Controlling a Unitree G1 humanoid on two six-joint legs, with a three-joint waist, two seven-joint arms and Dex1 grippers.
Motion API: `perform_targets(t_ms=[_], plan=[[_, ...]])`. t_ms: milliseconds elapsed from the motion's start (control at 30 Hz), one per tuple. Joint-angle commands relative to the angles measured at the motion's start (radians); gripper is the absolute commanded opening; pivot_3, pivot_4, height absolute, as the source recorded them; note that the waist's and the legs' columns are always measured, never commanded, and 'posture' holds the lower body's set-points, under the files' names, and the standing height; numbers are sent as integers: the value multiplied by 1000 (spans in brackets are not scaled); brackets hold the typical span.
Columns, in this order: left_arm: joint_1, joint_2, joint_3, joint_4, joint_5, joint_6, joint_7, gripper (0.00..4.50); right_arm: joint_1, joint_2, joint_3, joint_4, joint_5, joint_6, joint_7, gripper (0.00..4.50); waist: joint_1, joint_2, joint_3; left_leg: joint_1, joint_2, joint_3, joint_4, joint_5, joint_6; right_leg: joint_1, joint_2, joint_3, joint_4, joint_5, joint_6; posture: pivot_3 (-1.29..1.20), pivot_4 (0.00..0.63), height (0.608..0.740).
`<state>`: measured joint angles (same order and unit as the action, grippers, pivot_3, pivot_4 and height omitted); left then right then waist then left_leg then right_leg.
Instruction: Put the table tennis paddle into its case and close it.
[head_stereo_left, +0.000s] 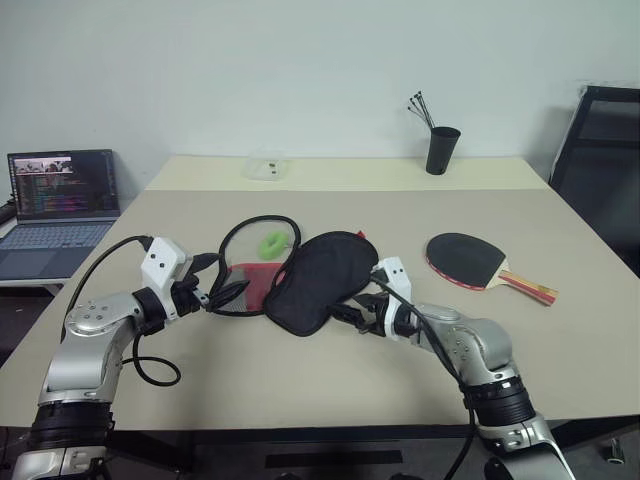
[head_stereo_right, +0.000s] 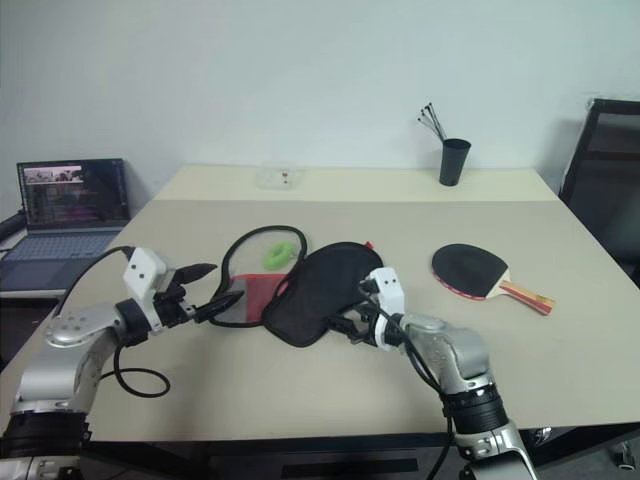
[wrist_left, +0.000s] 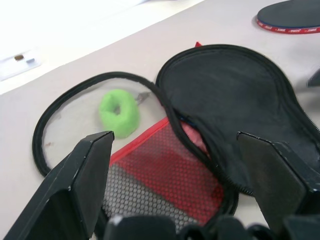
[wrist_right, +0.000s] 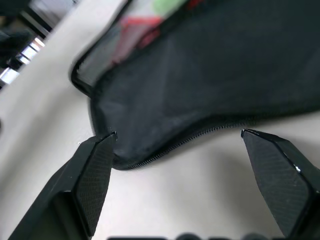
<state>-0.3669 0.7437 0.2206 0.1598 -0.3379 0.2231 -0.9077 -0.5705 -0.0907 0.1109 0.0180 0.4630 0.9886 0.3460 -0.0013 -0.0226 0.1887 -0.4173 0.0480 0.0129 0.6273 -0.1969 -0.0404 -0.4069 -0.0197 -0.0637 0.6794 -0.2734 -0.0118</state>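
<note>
Pincers (head_stereo_left: 222, 293) (head_stereo_left: 345, 317) wide open, empty.

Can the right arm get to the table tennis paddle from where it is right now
Probably yes. The table tennis paddle lies in the open on the table, nothing on or beside it, and the right gripper, open at the case, holds nothing.

An office or lab room: a plain pale wall (head_stereo_left: 300, 70), a wide beige table (head_stereo_left: 330, 380), an open laptop (head_stereo_left: 55, 205) showing code at far left, a black pen cup (head_stereo_left: 442, 150) at the far edge, and a black chair (head_stereo_left: 600, 165) at right.
</note>
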Motion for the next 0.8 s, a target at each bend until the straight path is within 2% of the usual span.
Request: perform_targets(t_ms=[33, 200, 400, 500, 633, 800], plan=[[-23, 18, 7, -18, 1, -24, -9, 4309, -32, 29, 21, 20, -29, -32, -6, 4374, -1, 0, 0, 0, 0, 0, 0, 0, 0, 0, 0, 0, 0, 0, 0, 0, 150, 740], [-3, 27, 17, -45, -4, -14, -18, 4309, -61, 108, 21, 48, -15, -38, -3, 4374, -5, 0, 0, 1, 1, 0, 0, 0, 0, 0, 1, 0, 1, 0, 0, 0, 150, 740], [51, 55, 40, -129, -71, 73, -76, 4309, -138, 173, 68, 165, -78, -115, 6, 4374, -9, 0, 0, 0, 1, 0, -1, 0, 0, -1, 1, 1, 1, 0, 0, 0, 150, 740], [109, 104, 57, -187, -134, 144, -153, 4309, -160, 182, 75, 209, -106, -146, 7, 4374, -10, -1, 0, 0, 2, 0, -1, 0, 0, -2, 1, 1, 0, 0, 0, 0, 150, 740], [203, 222, 94, -208, -184, 199, -284, 4309, -167, 188, 71, 235, -124, -167, 11, 4374, -16, -1, 0, 0, 7, 0, -2, 0, 0, -2, 0, 1, 0, 0, 0, 0, 150, 740], [219, 293, 114, -192, -207, 223, -360, 4309, -174, 199, 59, 265, -136, -185, 11, 4374, -15, -1, 0, 0, 8, 0, -2, 0, 0, -3, 1, 0, 1, -1, -2, 0, 150, 740]])
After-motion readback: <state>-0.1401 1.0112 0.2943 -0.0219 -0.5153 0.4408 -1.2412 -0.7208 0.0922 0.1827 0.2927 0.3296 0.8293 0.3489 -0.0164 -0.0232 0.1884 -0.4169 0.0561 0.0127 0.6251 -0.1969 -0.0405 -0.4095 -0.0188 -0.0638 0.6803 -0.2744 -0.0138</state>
